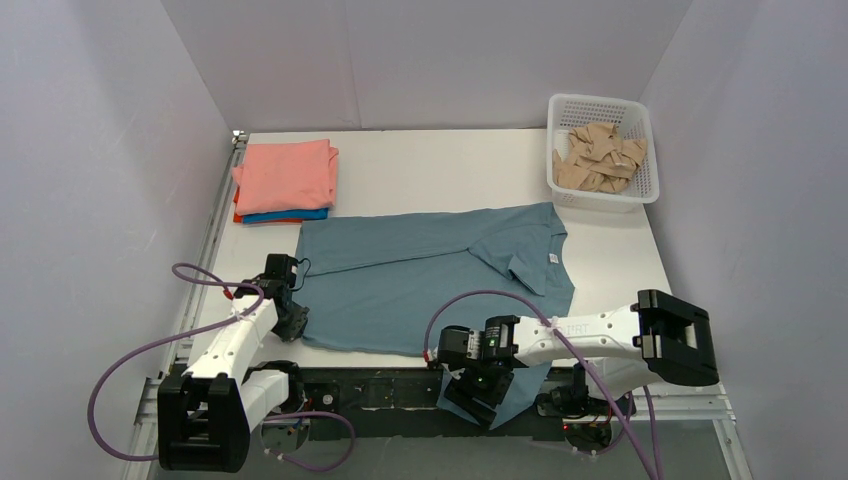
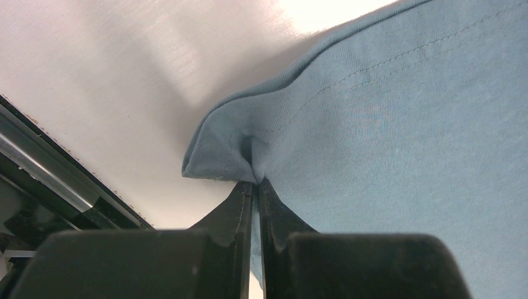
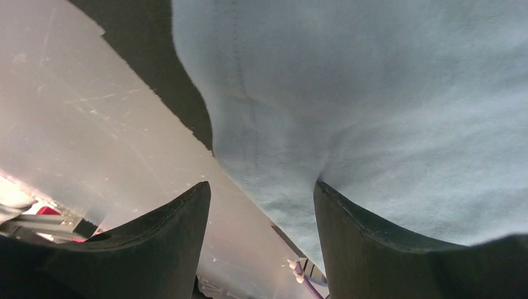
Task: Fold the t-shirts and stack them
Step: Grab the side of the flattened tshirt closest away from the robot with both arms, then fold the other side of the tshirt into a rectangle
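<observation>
A dusty grey-blue t-shirt (image 1: 430, 280) lies spread on the white table, partly folded, its collar to the right. My left gripper (image 1: 291, 318) is shut on the shirt's near-left corner; in the left wrist view (image 2: 255, 185) the fabric (image 2: 386, 124) bunches at the closed tips. My right gripper (image 1: 478, 390) is open at the table's front edge, where a piece of the shirt hangs over. In the right wrist view (image 3: 261, 187) the shirt's hem (image 3: 348, 112) lies between the fingers, and the right finger (image 3: 373, 243) presses against the cloth. Folded salmon-pink (image 1: 288, 172), bright blue (image 1: 290, 214) and orange-red (image 1: 240, 216) shirts are stacked at the back left.
A white plastic basket (image 1: 602, 107) with beige cloth pieces stands at the back right. White walls close in the table on three sides. A metal rail (image 1: 215, 230) runs along the left edge. Purple cables loop by both arm bases.
</observation>
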`<move>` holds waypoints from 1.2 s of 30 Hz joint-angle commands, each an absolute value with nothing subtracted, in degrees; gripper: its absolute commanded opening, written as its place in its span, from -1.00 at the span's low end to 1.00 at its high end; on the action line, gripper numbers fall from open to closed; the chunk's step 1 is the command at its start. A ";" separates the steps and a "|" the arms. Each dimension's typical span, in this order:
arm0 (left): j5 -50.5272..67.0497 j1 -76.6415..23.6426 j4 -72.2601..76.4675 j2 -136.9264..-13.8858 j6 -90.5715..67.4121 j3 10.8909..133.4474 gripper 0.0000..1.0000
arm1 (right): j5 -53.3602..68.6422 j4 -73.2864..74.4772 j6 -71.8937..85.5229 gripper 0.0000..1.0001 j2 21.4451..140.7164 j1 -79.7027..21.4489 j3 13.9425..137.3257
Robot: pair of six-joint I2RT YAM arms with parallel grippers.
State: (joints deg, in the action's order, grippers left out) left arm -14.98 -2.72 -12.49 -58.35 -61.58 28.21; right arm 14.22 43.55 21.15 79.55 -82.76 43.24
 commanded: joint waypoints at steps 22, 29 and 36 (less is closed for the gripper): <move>-14.13 -2.46 -23.90 -57.28 -59.92 29.02 -1.00 | -9.95 51.68 30.01 -0.97 79.40 -81.54 48.62; -14.11 -2.46 -27.79 -55.66 -59.64 32.94 -1.00 | -11.42 53.11 28.62 -0.97 71.14 -71.65 51.84; -14.25 -2.47 -29.04 -57.92 -60.67 37.02 -1.00 | -15.90 52.53 22.74 -0.97 69.21 -58.96 57.95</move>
